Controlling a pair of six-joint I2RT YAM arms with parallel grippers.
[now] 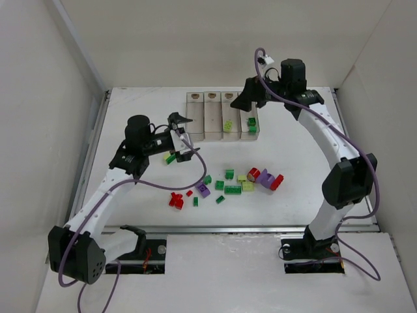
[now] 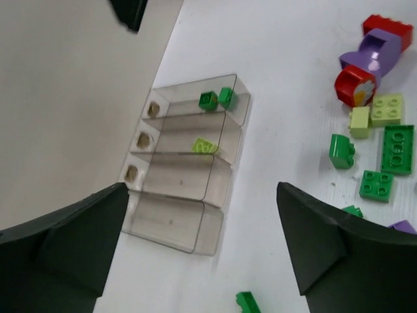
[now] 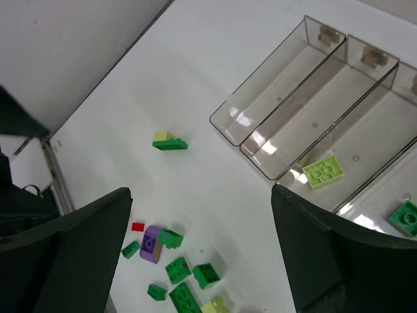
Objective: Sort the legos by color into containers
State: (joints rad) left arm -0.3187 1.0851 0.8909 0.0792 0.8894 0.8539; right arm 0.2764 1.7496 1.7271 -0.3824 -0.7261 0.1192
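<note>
Two tools, both with jaws apart and empty: the left tool [image 2: 202,188] hangs just beside the containers [image 1: 195,124], and the right tool [image 3: 201,190] above their rightmost bin. For the next pick, centre over an isolated piece such as the green brick [image 1: 171,158], descend square, and close on flat sides. Release low inside the matching bin.

Count:
- Four bins. The rightmost holds two green legos [image 1: 251,122], the next one yellow-green, and two hold none.
- Roughly fifteen loose on the desk [image 1: 143,104]: about seven green, four red, two purple, two yellow-green.

green lego [image 2: 247,302] cropped (bottom edge), containers [image 3: 287,75] clipped
</note>
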